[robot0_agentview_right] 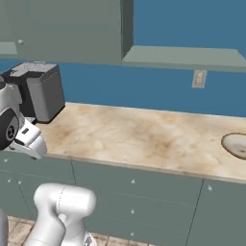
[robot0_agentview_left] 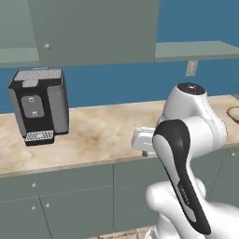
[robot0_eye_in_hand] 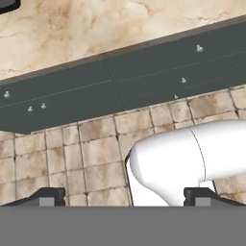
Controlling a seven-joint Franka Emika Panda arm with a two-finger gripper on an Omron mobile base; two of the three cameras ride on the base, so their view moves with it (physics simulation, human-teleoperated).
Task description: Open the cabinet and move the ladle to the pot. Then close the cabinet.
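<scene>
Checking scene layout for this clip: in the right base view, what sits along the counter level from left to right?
Gripper → black coffee machine → bare stretch of marble counter → wall outlet above it → round sink at the right edge.

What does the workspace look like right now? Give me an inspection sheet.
Surface: marbled beige counter, mostly bare.
Job's things: cabinet doors shut, knob visible; ladle and pot nothing seen.
Clutter: black-and-grey coffee machine at the counter's left; round sink at its right edge.
Gripper: gripper open, holding nothing, facing the tiled floor.
Cables: nothing seen.
Surroundings: blue wall, wall outlet, drawer fronts below.
</scene>
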